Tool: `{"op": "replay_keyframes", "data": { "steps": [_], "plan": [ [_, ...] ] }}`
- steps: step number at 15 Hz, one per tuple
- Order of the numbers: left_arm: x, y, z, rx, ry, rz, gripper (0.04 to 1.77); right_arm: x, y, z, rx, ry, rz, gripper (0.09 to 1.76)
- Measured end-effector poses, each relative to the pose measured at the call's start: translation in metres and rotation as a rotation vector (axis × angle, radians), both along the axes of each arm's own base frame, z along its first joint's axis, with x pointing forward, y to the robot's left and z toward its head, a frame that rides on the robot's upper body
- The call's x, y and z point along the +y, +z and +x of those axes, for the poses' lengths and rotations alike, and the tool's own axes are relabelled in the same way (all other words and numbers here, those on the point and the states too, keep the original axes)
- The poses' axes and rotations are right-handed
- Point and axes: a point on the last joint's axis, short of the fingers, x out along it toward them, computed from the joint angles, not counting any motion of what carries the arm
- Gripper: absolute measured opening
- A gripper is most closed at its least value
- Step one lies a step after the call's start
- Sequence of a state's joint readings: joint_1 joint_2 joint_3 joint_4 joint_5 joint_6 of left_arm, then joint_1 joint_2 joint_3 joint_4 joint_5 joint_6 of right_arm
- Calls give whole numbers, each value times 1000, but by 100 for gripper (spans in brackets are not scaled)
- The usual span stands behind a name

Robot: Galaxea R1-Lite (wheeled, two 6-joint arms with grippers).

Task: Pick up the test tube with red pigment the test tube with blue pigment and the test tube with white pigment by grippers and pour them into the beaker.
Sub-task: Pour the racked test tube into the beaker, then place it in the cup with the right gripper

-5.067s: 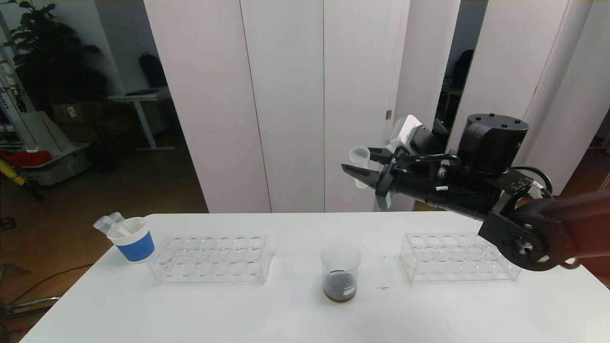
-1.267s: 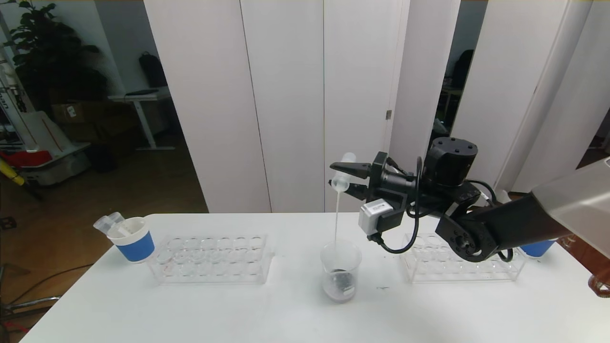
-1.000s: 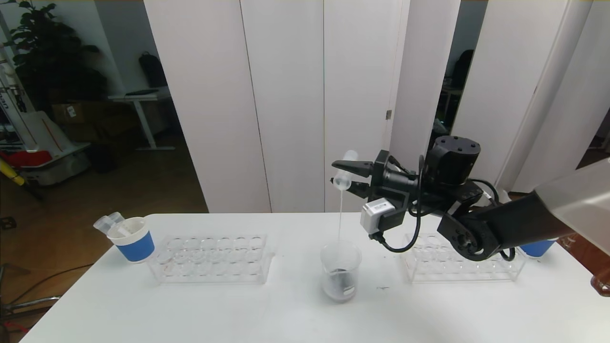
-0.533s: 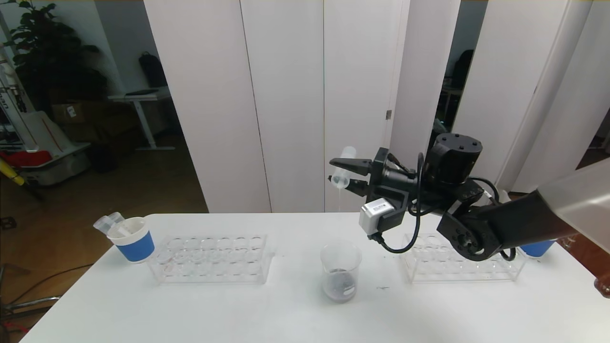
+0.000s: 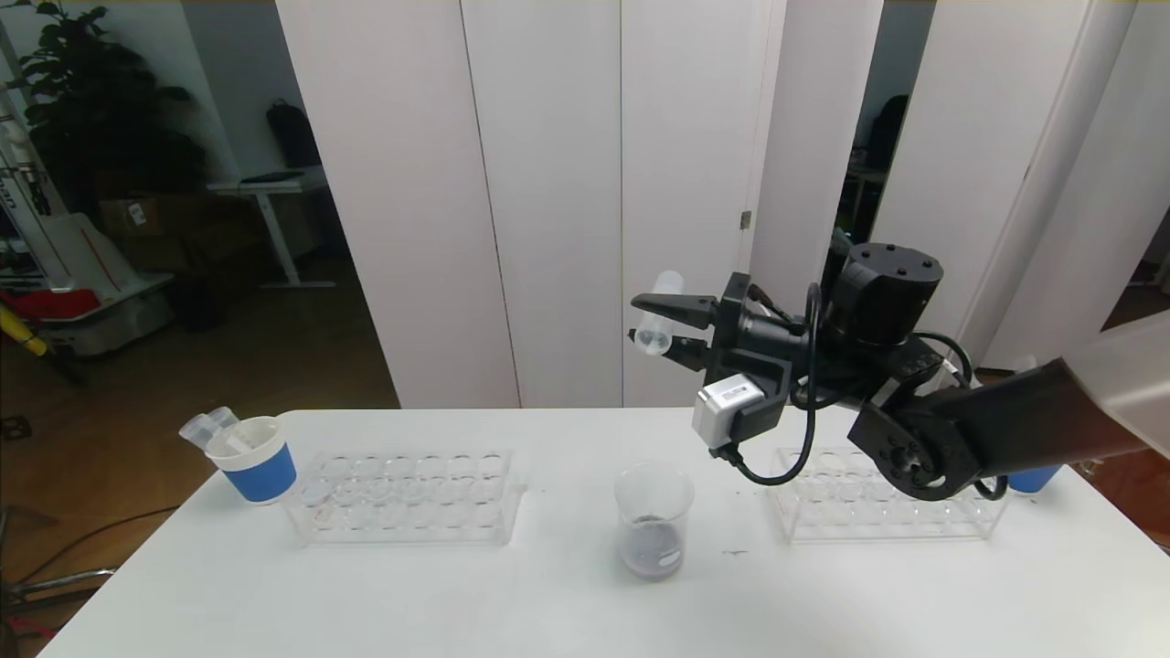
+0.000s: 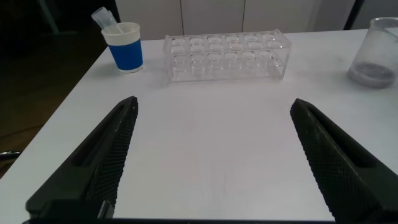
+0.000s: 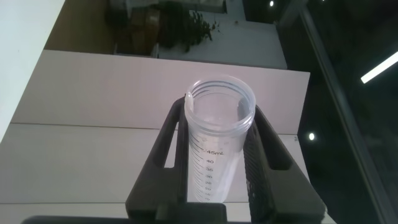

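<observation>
Right gripper [image 5: 665, 331]: was raised above the middle of the bench, jaws clenched on the test tube with white pigment [image 5: 660, 313]; in the right wrist view the two fingers [image 7: 261, 146] pressed the tube's graduated wall on either side.
Test tube with white pigment: was held tilted, mouth downward and toward the robot's left, up over the beaker; no stream showed below its mouth, and only a pale film seemed to cling inside, so it was judged all but emptied.
Beaker [image 5: 653, 521]: stood upright near the middle of the bench, between the two racks, with a shallow layer of dull grey-purple liquid at its bottom.
Left gripper [image 6: 211, 162]: was parked low over the near left part of the bench, jaws spread wide and holding nothing.
Left rack [image 5: 407, 495]: clear plastic, toward the left edge of the bench; every well that could be made out looked empty.
Right rack [image 5: 882, 504]: clear plastic, toward the right edge, partly hidden behind the right arm; no filled tube could be seen in it.
Paper cup, left [image 5: 256, 459]: blue and white, near the far left corner, with used clear tubes leaning in it.
Paper cup, right [image 5: 1033, 477]: only a blue sliver showed behind the right arm.
Progress: the mixed colour in the beaker and the emptied tubes suggested that the pouring was finished; what seemingly remained was to put away the tube in the right gripper.
</observation>
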State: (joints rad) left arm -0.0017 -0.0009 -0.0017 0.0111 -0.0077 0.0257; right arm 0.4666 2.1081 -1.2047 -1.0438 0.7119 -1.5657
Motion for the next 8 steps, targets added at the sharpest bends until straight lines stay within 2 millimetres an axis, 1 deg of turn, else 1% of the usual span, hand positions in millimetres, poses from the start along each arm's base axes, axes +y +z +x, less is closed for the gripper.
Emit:
{"op": "replay_keyframes", "data": {
  "steps": [4, 6, 8],
  "plan": [
    [0, 0, 0, 0, 0, 0, 175, -1, 15, -8, 28, 11, 38, 59],
    [0, 0, 0, 0, 0, 0, 175, -6, 23, -10, 59, -12, 71, 59],
    [0, 0, 0, 0, 0, 0, 175, -14, 32, -11, 130, -72, 131, 59]
  ]
}}
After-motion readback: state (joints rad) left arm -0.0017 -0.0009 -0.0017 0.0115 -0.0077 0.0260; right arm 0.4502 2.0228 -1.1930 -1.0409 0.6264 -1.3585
